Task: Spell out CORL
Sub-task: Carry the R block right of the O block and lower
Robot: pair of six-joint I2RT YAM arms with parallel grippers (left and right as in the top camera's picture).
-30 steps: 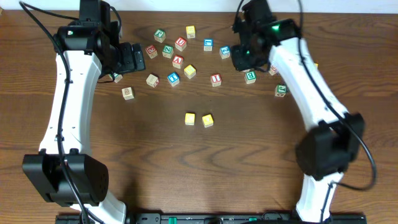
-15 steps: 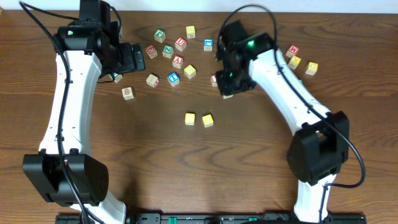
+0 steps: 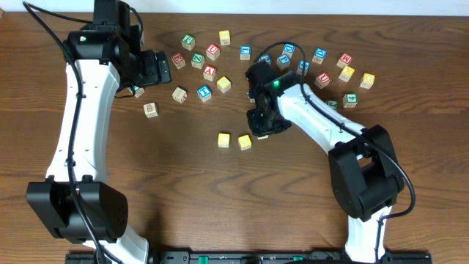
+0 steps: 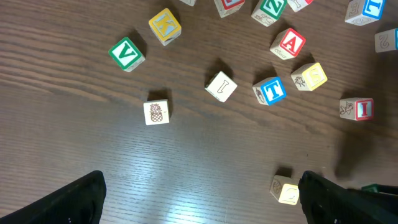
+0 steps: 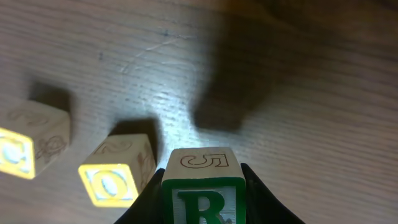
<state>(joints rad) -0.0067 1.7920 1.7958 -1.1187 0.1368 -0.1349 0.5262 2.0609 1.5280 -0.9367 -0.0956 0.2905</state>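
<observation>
My right gripper [image 3: 262,125] is shut on a green R block [image 5: 203,190] and holds it above the table, just right of the two yellow blocks. The yellow C block [image 5: 26,144] and yellow O block [image 5: 115,175] lie side by side at mid table; overhead they show as the C block [image 3: 223,139] and the O block [image 3: 244,141]. My left gripper [image 3: 157,67] is open and empty at the far left of the block pile. Its dark fingers frame the left wrist view [image 4: 199,199], with a yellow block [image 4: 286,190] near the right finger.
Several loose letter blocks lie scattered along the far side [image 3: 212,51], with more at the far right [image 3: 346,73]. A pineapple block [image 4: 156,112], a green V block [image 4: 126,54] and a blue T block [image 4: 270,91] lie below my left gripper.
My right arm has swung from the far right block pile down and left to mid table, carrying the R block to just beside the O block. The left arm has not moved.
</observation>
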